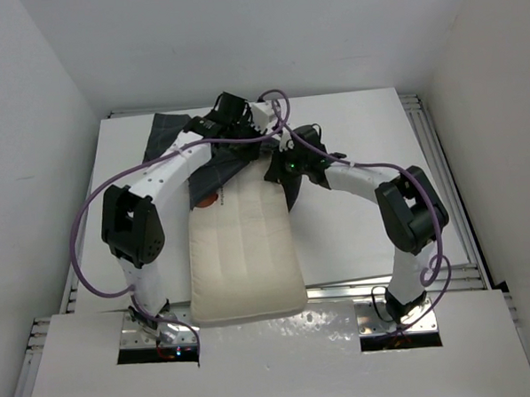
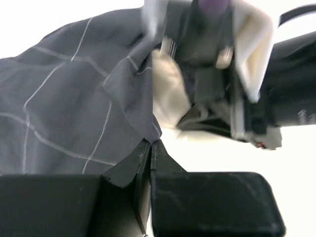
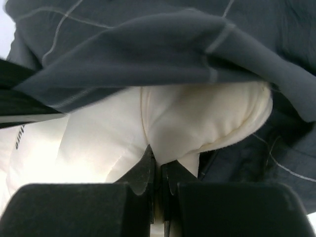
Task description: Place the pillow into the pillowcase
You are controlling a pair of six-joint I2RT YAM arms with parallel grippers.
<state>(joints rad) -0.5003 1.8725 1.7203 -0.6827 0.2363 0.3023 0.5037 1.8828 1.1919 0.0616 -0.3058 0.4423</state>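
Observation:
The cream quilted pillow lies lengthwise in the middle of the table, and its near end hangs over the front edge. Its far end sits at the mouth of the dark checked pillowcase, which is bunched at the back left. My left gripper is shut on the pillowcase's hem and holds it up, with the pillow showing just behind. My right gripper is shut on a pinch of the pillow's far corner, under the draped pillowcase. From above, the two grippers stand close together.
White walls enclose the table on the left, back and right. Purple cables loop beside both arms. A metal rail runs along the table's front edge, and the right arm's elbow stands over the right half.

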